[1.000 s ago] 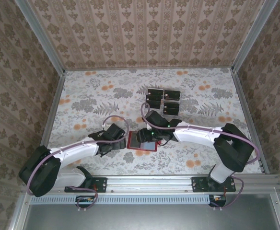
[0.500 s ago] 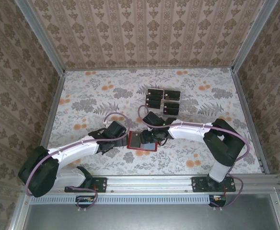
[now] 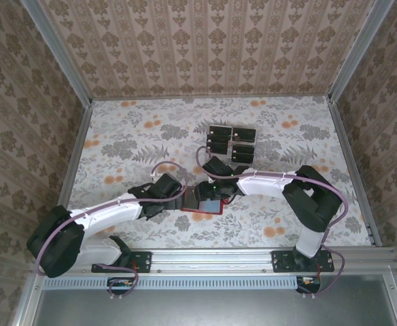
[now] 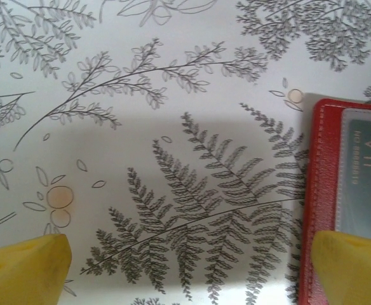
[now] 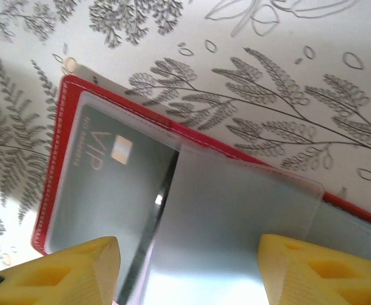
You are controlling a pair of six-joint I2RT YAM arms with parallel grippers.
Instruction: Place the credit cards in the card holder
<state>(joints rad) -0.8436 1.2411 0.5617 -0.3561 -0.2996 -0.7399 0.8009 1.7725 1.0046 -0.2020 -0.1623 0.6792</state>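
**Slippage risk at the open wallet**

Right claw [image 5: 185, 267] spread, pinching nothing, poised low over open card holder [image 5: 47, 184] at lower centre of overhead frame. One VIP-marked card [image 5: 103, 171] already under clear sleeve, left half of right-wrist frame. Left claw [image 4: 185, 267] spread to fullest, empty, with yellow fingertip [image 4: 354, 267] at holder's red edge, lower right of left-wrist frame; contact impossible to tell. Loose credit cards [image 3: 230, 143] clustered at upper centre, well apart from holder.

Likely trouble: holder skidding or swinging round on smooth print, caused by a fingertip catching its rim or floppy sleeve. Also possible: seated card dragged back out by a pad brushing across plastic; cover flopping shut with nothing pinning it. Further off, flat cards hard to lift cleanly, two clinging together from tight stacking.

Tabletop [image 3: 130, 136] flat, white, printed with grey ferns and orange blossoms. Beige patterned wallpaper [image 3: 205, 47] on three sides, metal posts at corners, aluminium rail [image 3: 212, 257] along bottom edge carrying both arm bases.
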